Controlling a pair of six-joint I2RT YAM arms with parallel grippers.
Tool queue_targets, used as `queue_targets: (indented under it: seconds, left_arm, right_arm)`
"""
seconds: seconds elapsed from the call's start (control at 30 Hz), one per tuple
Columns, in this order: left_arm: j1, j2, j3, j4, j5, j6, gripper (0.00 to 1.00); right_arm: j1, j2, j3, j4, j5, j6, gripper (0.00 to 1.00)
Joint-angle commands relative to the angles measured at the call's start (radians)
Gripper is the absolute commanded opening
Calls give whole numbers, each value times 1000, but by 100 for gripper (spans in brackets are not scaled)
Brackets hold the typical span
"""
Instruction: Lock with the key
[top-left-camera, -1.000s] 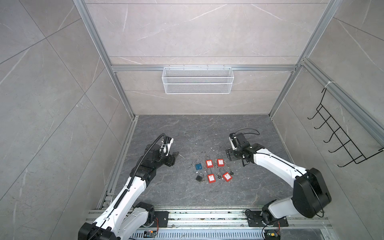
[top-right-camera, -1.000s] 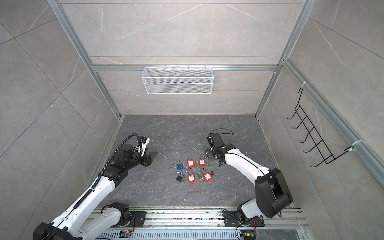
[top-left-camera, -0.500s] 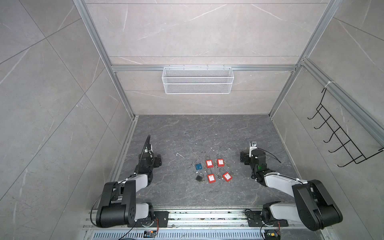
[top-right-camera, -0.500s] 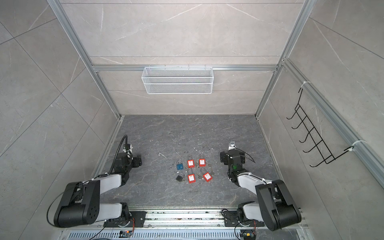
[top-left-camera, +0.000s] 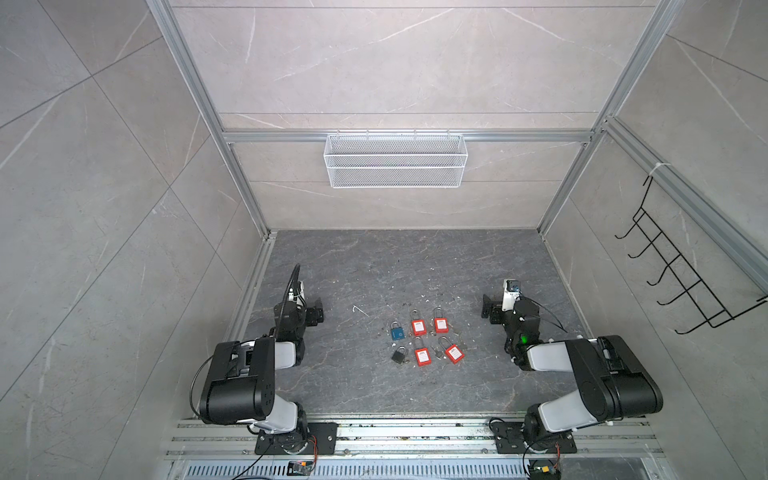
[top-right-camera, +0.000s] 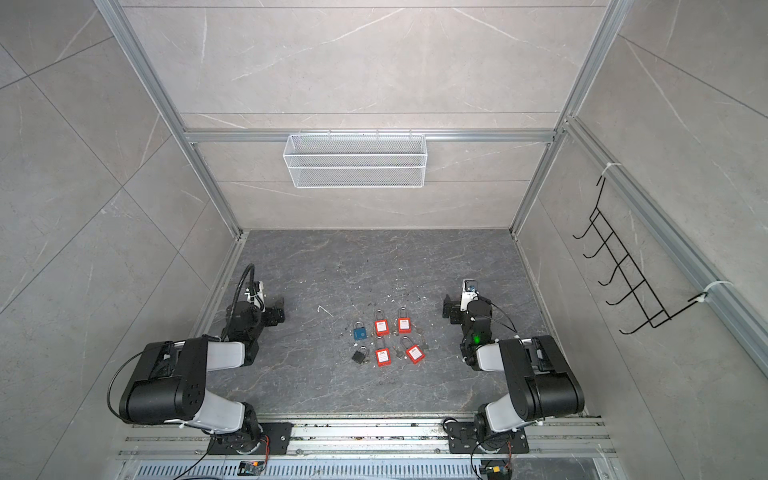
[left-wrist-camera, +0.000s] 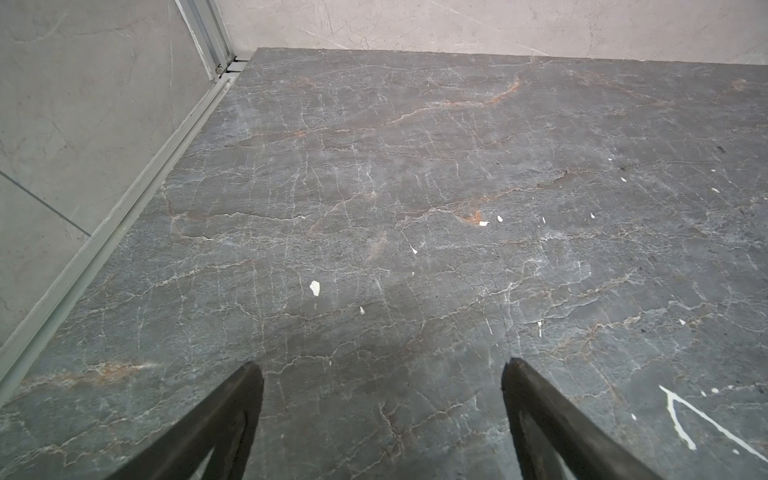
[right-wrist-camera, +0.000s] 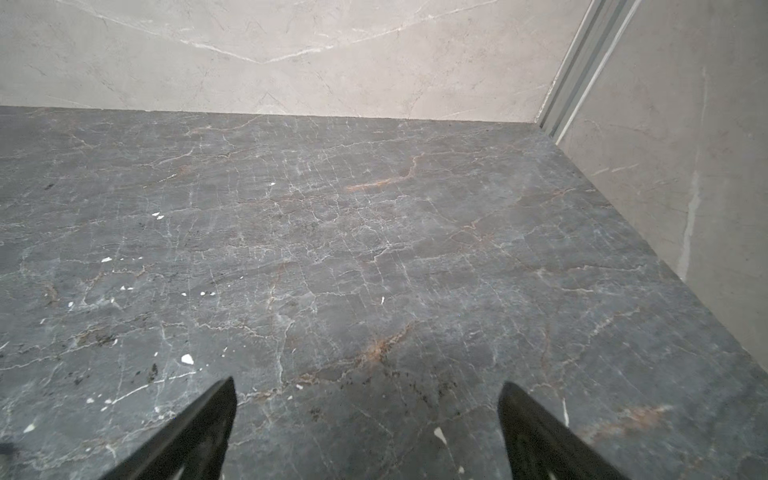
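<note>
six padlocks lay in two rows mid-floor, well apart from both arms: a blue padlock (top-left-camera: 397, 332), a black padlock (top-left-camera: 399, 356) and four red padlocks (top-left-camera: 419, 327). what looked like a small key (top-left-camera: 437, 353) lay between the nearer red two. the left gripper (left-wrist-camera: 382, 370) and right gripper (right-wrist-camera: 365, 386) had fingers spread wide, holding nothing, above the bare floor (top-left-camera: 395, 270). each had a wall on its outer side.

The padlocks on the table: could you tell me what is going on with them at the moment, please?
Nothing is being handled right now. Four red padlocks, a blue padlock and a black padlock lie in two rows on the table. The left end effector and right end effector are both open and empty, each off to its own side of the locks.
</note>
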Motion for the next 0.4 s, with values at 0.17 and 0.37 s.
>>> queue_targets:
  seconds: [0.17,0.37]
  left_arm:
    - [2,0,15,30,18,-10,100]
    - [2,-2,24,13,-47,-33,100]
  right_arm:
    - [-22,12,41,-20,-56,21,99]
    - [-22,4,27,-2,-50,22,99]
